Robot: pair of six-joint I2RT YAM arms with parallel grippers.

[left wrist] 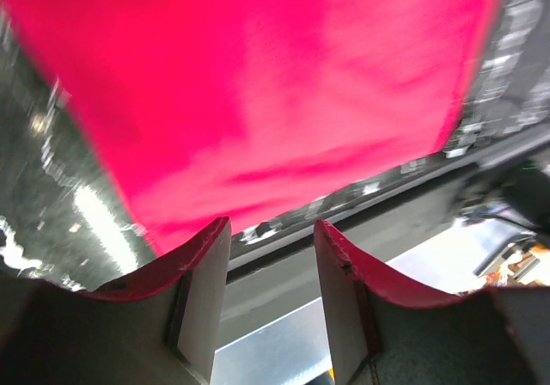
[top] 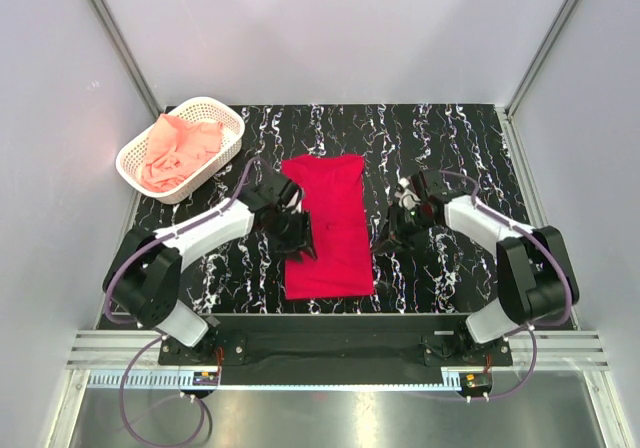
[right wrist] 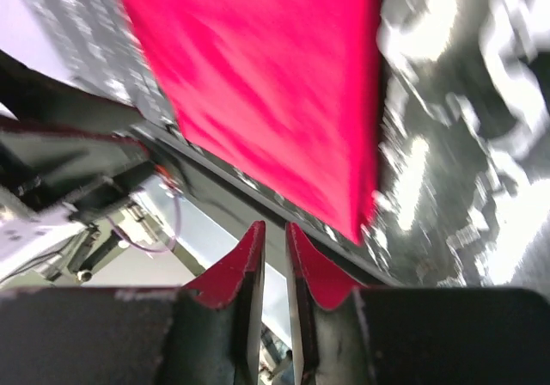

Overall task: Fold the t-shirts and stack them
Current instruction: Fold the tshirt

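- The table (top: 450,148) you are working on is black with white marbling and fills the floor of the cell.
- The red t-shirt (top: 335,238) lies flat at the centre of the table as a long panel running from 12 o'clock to 6 o'clock. Its near hem sits close to the table's near edge.
- The white lattice basket (top: 205,175) stands at 10 o'clock on the table, well apart from the red shirt.
- The pink t-shirt (top: 178,153) lies crumpled inside that basket, unfolded.
- Your left gripper (top: 298,238) sits over the red shirt's 9 o'clock edge. In the left wrist view its fingers stand moderately wide with nothing between them, and the red cloth spreads out just ahead of the tips. The tips do not touch the cloth.
- Your right gripper (top: 392,236) sits at the shirt's 3 o'clock side, just beside the edge and over bare table. In the right wrist view only a narrow slit shows between its fingers, and they hold nothing.
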